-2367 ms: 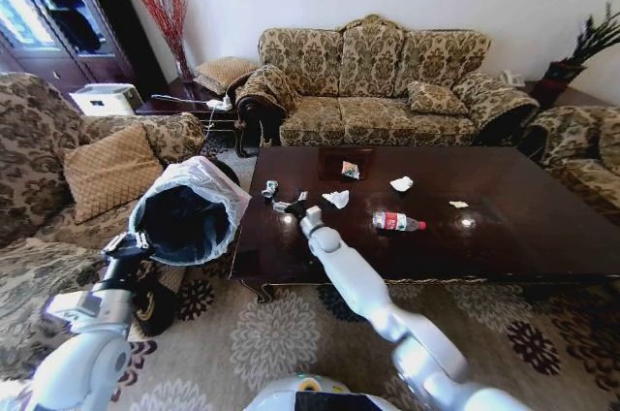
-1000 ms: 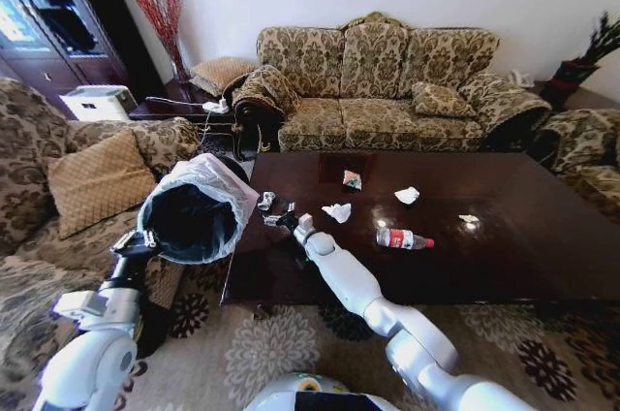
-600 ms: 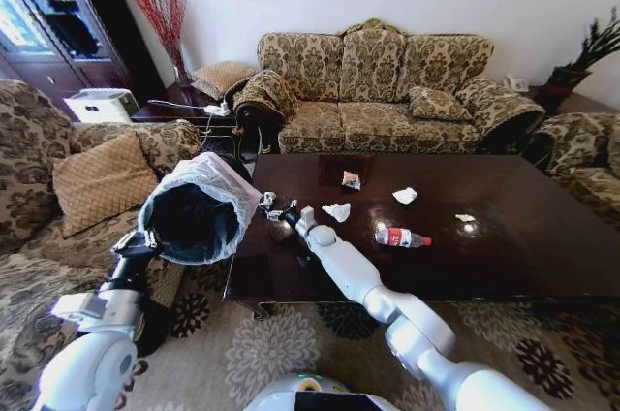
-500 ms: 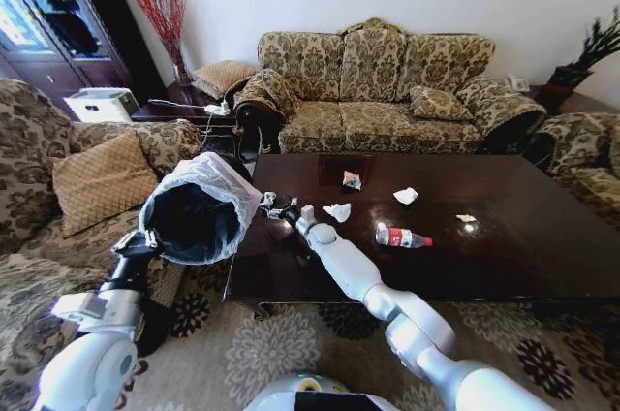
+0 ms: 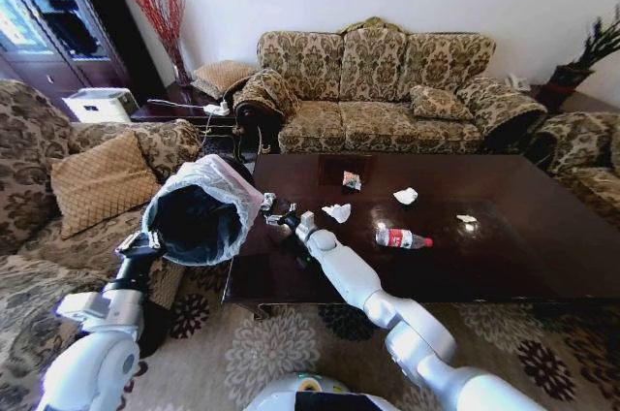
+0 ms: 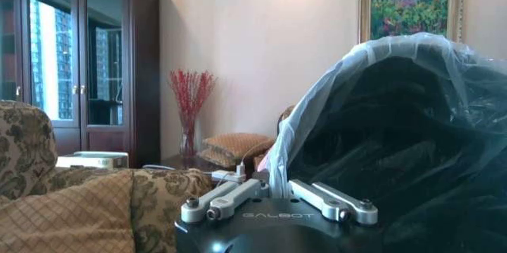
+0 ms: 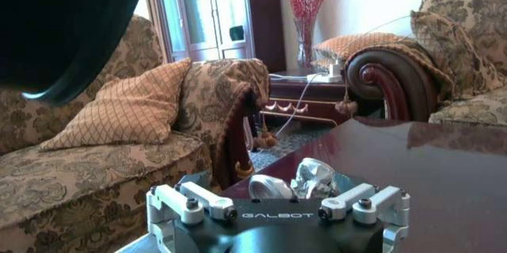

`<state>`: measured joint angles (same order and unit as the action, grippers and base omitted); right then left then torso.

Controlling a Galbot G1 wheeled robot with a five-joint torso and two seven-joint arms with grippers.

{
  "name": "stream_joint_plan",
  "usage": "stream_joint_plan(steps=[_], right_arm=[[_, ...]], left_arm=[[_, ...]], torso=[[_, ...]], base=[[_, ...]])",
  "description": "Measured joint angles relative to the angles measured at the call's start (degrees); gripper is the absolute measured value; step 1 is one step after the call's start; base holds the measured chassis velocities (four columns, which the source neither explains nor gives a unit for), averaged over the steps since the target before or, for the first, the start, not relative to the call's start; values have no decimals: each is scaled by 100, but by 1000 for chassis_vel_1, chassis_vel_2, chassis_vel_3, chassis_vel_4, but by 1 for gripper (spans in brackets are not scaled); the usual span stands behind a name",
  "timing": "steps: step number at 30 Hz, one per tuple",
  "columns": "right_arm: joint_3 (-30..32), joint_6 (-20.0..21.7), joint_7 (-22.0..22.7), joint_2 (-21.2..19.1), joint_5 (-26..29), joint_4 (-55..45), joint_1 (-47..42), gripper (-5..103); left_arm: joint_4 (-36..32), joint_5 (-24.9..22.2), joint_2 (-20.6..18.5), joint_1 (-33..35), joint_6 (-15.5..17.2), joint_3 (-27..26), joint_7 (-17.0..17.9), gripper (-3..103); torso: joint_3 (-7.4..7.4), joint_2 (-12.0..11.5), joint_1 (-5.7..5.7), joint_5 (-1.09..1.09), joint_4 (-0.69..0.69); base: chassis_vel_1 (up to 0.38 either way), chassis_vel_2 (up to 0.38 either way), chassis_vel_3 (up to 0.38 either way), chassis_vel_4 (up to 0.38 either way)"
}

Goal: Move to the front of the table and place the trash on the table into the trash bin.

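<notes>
Closest to me, my left gripper (image 5: 145,245) holds the trash bin (image 5: 199,212) up by its rim, tilted so its bagged mouth faces the table (image 5: 504,246); the jaws look clamped on the rim, the bag ruffled just above them in the left wrist view. My right gripper (image 5: 282,219) sits at the table's near-left corner, right beside the bin's lip, and in the right wrist view a crumpled silvery scrap (image 7: 313,179) lies between its fingers, which are open and not yet gripping it. I judge the step in hand to be grasping this piece; the next move calls for a short reach left, then a release above the mouth. Farther along the table lie a white paper wad (image 5: 337,211), the bottle (image 5: 402,237) with its red label, a printed wrapper (image 5: 351,180) and more paper (image 5: 405,195). "GALBOT" reads on both wrists.
</notes>
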<state>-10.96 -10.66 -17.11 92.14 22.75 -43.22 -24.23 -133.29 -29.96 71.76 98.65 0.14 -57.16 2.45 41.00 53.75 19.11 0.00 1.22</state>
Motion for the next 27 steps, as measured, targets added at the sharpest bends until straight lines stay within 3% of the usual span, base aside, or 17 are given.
stream_joint_plan(steps=[16,27], right_arm=[[-90,-67,-9,0,-214,-25,-70,100],[-119,-47,168,1,-179,14,-92,100]], left_arm=[[-2,1,12,-15,-5,26,-50,0],[-11,-7,-20,3,-9,47,-65,0]], torso=[[0,-2,1,1,1],[0,-1,2,-1,2]], base=[[-38,86,37,-90],[63,50,-71,-44]])
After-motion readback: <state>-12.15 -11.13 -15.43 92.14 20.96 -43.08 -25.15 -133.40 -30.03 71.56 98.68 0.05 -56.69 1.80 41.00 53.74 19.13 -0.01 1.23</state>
